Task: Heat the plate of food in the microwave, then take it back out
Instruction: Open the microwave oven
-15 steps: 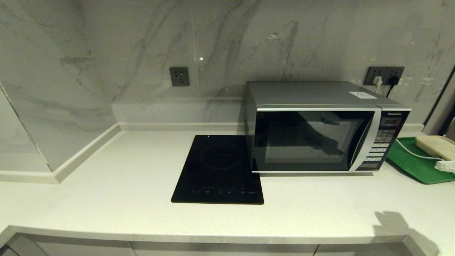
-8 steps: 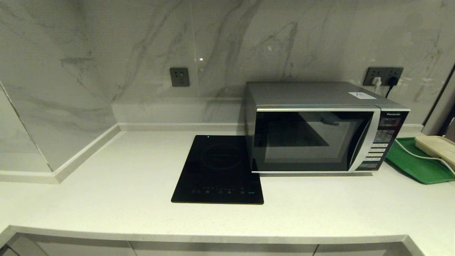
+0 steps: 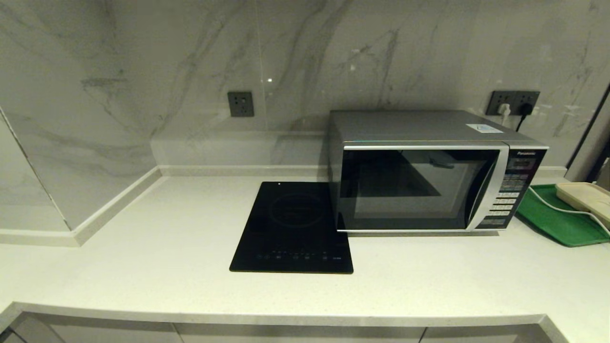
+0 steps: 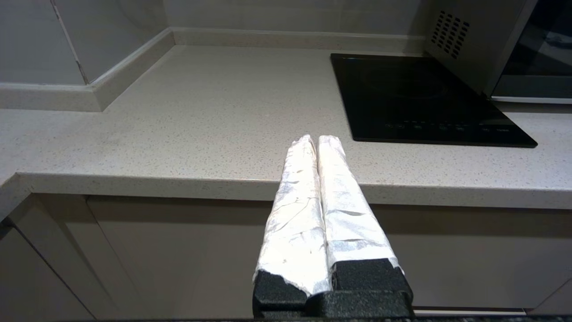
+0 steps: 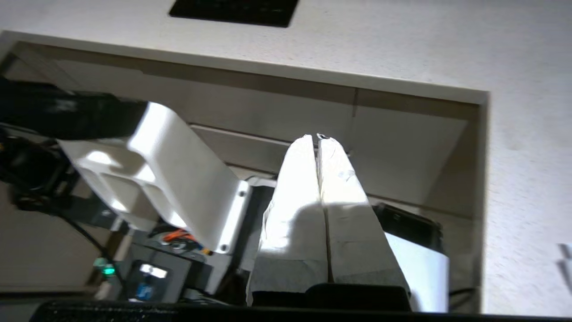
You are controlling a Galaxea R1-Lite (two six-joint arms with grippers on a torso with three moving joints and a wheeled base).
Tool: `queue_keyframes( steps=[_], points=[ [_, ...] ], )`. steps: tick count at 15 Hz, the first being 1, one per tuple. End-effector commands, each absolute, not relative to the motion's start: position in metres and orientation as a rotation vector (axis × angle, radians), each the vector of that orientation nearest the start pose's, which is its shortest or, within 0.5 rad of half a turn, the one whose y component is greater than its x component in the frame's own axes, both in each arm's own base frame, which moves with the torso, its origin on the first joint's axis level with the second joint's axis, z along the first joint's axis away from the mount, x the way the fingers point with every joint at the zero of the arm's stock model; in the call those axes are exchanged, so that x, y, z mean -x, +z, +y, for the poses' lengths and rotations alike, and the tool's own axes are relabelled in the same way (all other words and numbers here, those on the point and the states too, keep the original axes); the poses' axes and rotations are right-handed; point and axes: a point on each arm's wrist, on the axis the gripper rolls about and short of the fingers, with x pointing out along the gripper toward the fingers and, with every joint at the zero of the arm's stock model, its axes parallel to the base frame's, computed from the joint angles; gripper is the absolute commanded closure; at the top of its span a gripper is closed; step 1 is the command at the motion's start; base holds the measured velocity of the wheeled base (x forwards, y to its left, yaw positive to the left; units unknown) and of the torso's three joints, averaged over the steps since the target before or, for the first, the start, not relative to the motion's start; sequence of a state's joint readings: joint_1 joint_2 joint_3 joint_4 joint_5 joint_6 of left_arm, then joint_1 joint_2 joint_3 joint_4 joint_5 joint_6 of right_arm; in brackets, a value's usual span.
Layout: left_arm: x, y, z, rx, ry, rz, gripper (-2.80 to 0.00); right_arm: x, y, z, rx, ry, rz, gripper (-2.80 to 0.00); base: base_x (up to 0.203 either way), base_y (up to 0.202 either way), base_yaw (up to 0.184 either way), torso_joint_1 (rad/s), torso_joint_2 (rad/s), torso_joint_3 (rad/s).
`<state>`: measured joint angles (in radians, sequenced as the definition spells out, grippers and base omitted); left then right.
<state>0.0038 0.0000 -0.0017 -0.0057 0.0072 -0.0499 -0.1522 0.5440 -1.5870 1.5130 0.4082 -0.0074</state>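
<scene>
Pale countertop [image 3: 143, 267], microwave [image 3: 429, 176] door closed, left end effector [image 4: 317, 139] clenched, right end effector [image 5: 316, 137] clenched.

Head high; wrists low (shared cooktop [image 3: 293, 227])

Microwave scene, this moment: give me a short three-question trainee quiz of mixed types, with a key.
1. True or false: the door of the microwave is shut.
2. Multiple choice: what lies directly to the robot's left of the microwave? A) a green tray B) a black cooktop C) a wall socket
3. Fill in: in the wrist views, the left gripper and the right gripper both have their fingers pressed ____, holding nothing.

Key
1. True. The dark glass door sits flush with the front, and no plate of food shows anywhere in these views.
2. B, the cooktop. The green tray is on the microwave's other side.
3. Together.
</scene>
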Motion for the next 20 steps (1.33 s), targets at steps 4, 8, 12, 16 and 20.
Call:
queue_keyframes(
  steps=[4, 8, 12, 16, 20],
  points=[
    [0.023, 0.077, 0.000, 0.051, 0.012, -0.009, 0.00, 0.211, 0.248, 0.020, -0.064, 0.172, 0.244, 0.00, 0.000, 0.000, 0.000, 0.000, 0.00, 0.000],
    [0.023, 0.077, 0.000, 0.052, 0.012, -0.009, 0.00, 0.219, 0.231, 0.010, -0.064, 0.190, 0.234, 0.00, 0.000, 0.000, 0.000, 0.000, 0.00, 0.000],
    [0.023, 0.077, 0.000, 0.051, 0.012, -0.009, 0.00, 0.210, 0.191, 0.005, -0.053, 0.161, 0.255, 0.00, 0.000, 0.000, 0.000, 0.000, 0.00, 0.000],
    [0.023, 0.077, 0.000, 0.051, 0.012, -0.009, 0.00, 0.141, 0.165, 0.002, -0.038, 0.055, 0.217, 0.00, 0.000, 0.000, 0.000, 0.000, 0.00, 0.000],
    [0.023, 0.077, 0.000, 0.052, 0.012, -0.008, 0.00, 0.075, 0.138, 0.001, -0.042, 0.008, 0.086, 0.00, 0.000, 0.000, 0.000, 0.000, 0.00, 0.000]
  ],
)
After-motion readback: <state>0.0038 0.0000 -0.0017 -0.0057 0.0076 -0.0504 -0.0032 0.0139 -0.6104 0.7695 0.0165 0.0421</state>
